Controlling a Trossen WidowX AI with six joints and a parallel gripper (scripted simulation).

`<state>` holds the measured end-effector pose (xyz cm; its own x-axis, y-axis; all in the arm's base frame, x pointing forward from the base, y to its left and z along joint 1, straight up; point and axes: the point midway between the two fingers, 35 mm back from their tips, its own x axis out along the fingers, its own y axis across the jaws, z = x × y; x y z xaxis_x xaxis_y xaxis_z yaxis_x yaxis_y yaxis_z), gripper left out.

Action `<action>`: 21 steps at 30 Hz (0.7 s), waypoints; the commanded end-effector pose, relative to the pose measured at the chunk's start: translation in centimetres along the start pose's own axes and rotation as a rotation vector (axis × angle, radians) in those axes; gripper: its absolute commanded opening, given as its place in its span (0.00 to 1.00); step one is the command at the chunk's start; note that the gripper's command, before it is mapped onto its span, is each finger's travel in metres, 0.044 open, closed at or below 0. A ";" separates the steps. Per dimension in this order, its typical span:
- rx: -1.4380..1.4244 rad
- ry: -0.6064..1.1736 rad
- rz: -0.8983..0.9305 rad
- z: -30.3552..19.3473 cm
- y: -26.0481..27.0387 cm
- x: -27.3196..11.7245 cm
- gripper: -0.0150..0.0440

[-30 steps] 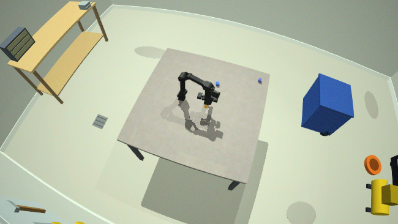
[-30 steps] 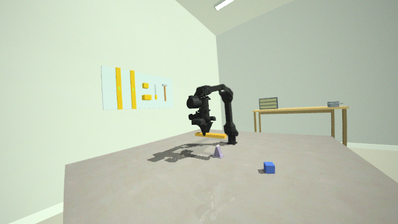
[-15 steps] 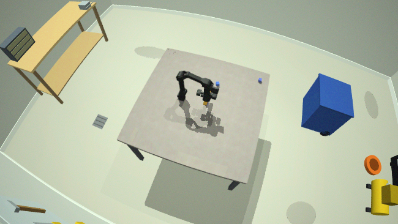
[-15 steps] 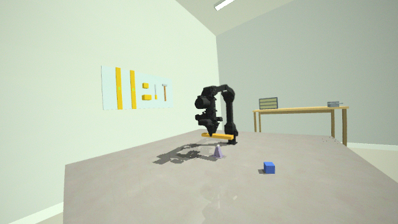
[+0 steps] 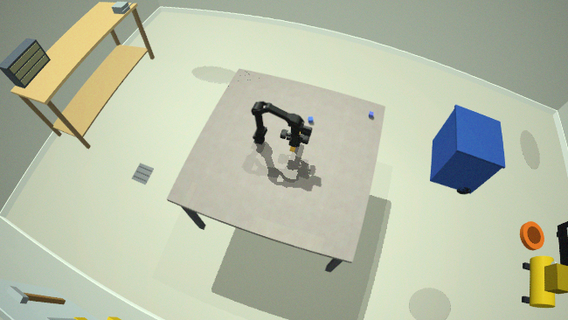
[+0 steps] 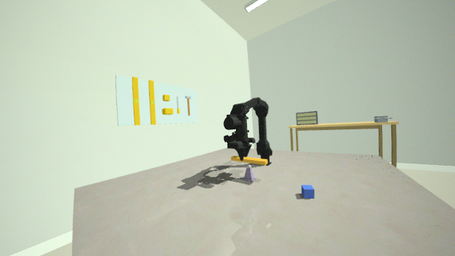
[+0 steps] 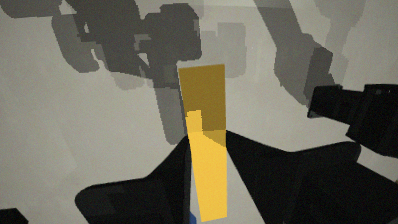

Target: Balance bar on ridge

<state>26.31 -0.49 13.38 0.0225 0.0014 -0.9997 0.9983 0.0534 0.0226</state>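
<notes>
In the exterior view, you have the yellow bar (image 6: pixel 257 161) (image 7: pixel 212 175) (image 5: pixel 293 149) gripped between the fingers (image 6: pixel 242 154) (image 5: pixel 294 143), just right of the middle of the frame. You are holding it up off the surface (image 6: pixel 157 217) (image 5: pixel 218 175), and it slopes slightly down toward the right of the picture. Below it in the frame you can see the small purple ridge (image 6: pixel 249 174), standing upright on the surface; the bar is apart from it, so you have not let go or set it down there. To the lower right of the ridge sits a blue block (image 6: pixel 308 192). In the top view, your black arm (image 5: pixel 280 111) bends over the middle of the surface, with only a small piece of the bar showing under it. Two blue blocks lie there, one just beside the arm at upper center and another (image 5: pixel 371 114) near the corner at upper right. In the wrist view, the bar runs from the center down to the bottom, its upper part in shadow, with a dark finger on either side.
</notes>
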 end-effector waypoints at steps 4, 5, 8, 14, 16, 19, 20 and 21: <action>0.006 -0.002 0.001 0.0 0.0 1.0 0.25; 0.006 -0.002 0.001 0.0 -0.1 1.2 0.25; 0.007 -0.002 0.001 0.0 -0.1 1.6 0.25; 0.007 -0.002 0.001 0.0 -0.1 1.7 0.25; 0.007 -0.002 0.001 0.0 -0.1 1.7 0.25; 0.007 -0.002 0.001 0.0 -0.1 1.7 0.25; 0.007 -0.002 0.001 0.0 -0.1 1.7 0.25; 0.007 -0.002 0.001 0.0 -0.1 1.7 0.25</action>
<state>26.19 -0.49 11.66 0.0212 0.0014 -0.9998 0.9984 0.0523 0.0212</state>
